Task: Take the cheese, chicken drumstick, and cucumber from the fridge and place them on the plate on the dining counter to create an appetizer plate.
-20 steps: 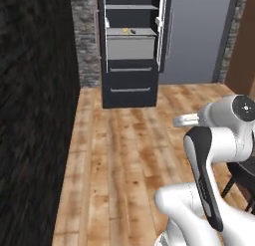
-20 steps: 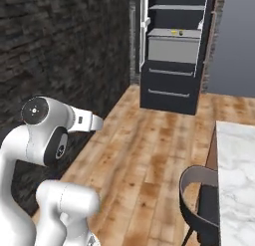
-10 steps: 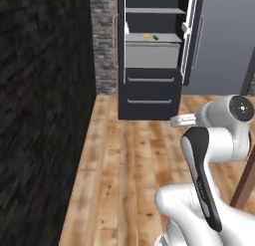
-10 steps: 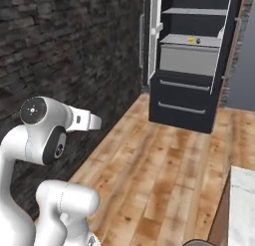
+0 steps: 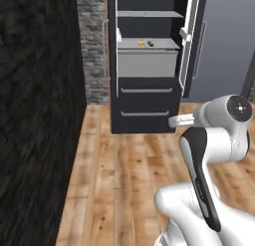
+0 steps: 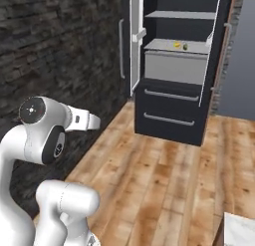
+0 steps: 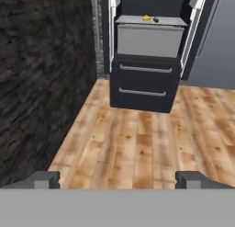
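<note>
While well short of the open fridge [image 7: 147,60], faced it with gripper [image 7: 117,179] jaws spread wide and empty, cheese [image 7: 146,18] and cucumber [image 7: 156,20] lying straight ahead on its grey shelf [image 7: 151,21], side by side.

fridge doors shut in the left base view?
No, the fridge stands open, its grey shelves and drawers exposed, with a small yellow item and a dark green item lying on a shelf.

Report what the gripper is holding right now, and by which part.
Nothing is held. The gripper is open and empty, with bare wooden floor between its fingertips. The cheese and cucumber sit on a shelf in the open fridge ahead.
</note>
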You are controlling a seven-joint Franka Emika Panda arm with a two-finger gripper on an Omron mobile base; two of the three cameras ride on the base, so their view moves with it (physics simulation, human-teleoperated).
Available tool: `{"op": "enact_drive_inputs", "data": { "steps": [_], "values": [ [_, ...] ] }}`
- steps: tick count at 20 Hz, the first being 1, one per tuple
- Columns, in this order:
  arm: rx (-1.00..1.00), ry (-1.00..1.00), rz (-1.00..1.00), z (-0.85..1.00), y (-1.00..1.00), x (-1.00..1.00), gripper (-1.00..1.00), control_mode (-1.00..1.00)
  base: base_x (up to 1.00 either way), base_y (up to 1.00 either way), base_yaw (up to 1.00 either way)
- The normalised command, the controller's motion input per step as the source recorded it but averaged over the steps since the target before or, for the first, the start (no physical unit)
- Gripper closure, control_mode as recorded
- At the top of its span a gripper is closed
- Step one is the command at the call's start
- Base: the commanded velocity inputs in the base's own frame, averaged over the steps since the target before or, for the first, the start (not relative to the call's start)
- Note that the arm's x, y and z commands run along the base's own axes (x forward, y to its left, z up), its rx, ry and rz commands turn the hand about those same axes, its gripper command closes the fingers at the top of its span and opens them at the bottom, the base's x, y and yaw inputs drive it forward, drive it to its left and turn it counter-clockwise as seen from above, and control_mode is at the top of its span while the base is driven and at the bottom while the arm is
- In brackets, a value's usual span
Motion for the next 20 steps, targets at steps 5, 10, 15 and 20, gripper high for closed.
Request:
{"op": "enact_drive_inputs", "data": {
  "steps": [5, 10, 15, 20],
  "values": [
    [0.0, 0.0, 0.0, 0.0, 0.0, 0.0, -1.0, 1.0, 0.78, -0.02, -0.27],
    [0.0, 0.0, 0.0, 0.0, 0.0, 0.0, -1.0, 1.0, 0.82, 0.0, -0.27],
    [0.0, 0.0, 0.0, 0.0, 0.0, 0.0, -1.0, 1.0, 1.0, 0.0, -0.16],
    [0.0, 0.0, 0.0, 0.0, 0.0, 0.0, -1.0, 1.0, 1.0, -0.01, -0.04]
  ]
}}
